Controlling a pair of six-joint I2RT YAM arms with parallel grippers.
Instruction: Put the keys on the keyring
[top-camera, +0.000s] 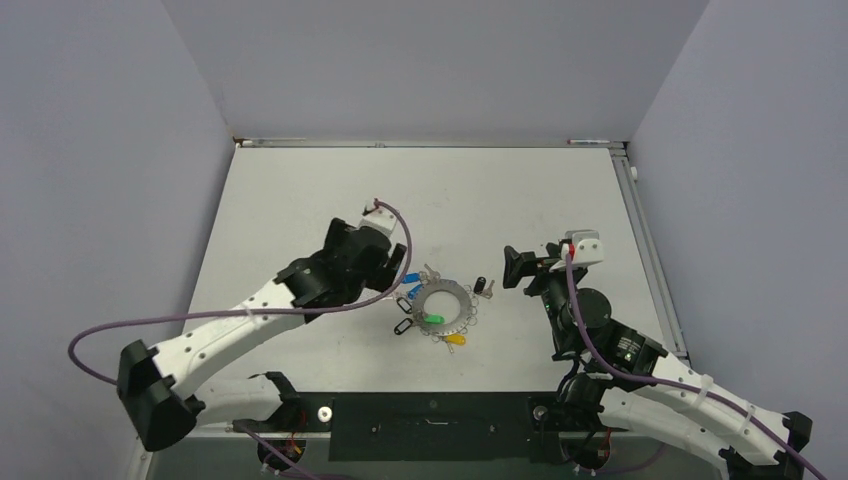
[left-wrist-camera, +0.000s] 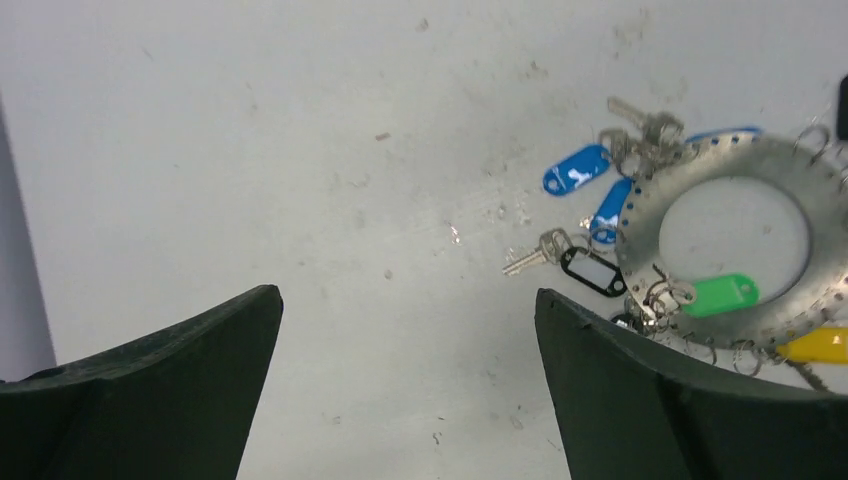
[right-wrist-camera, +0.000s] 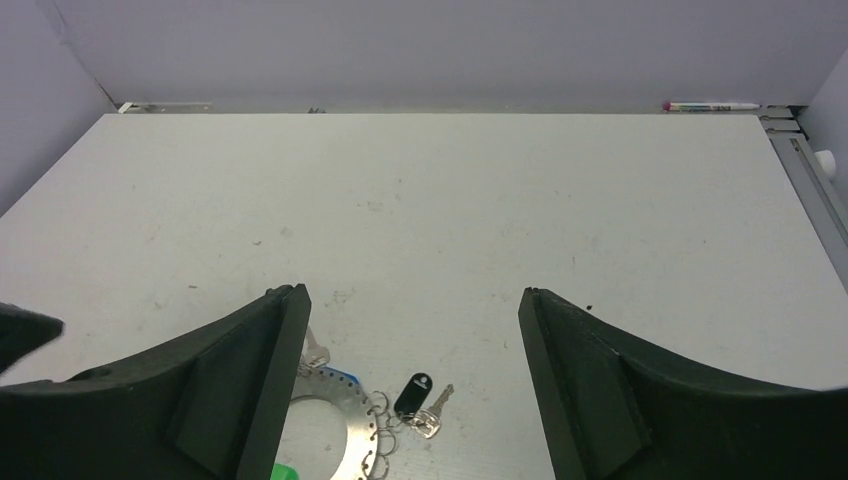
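One keyring (left-wrist-camera: 640, 215), one green key (left-wrist-camera: 722, 295); left tool (left-wrist-camera: 407, 293) and right tool (right-wrist-camera: 412, 291) gape empty.

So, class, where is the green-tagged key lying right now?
In the top view, the green-tagged key lies centrally, resting on the near side of the keyring, just beyond the yellow-tagged key.

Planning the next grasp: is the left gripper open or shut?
Open. The left gripper shows its two fingers wide apart in the left wrist view, with the table visible between them and nothing held.
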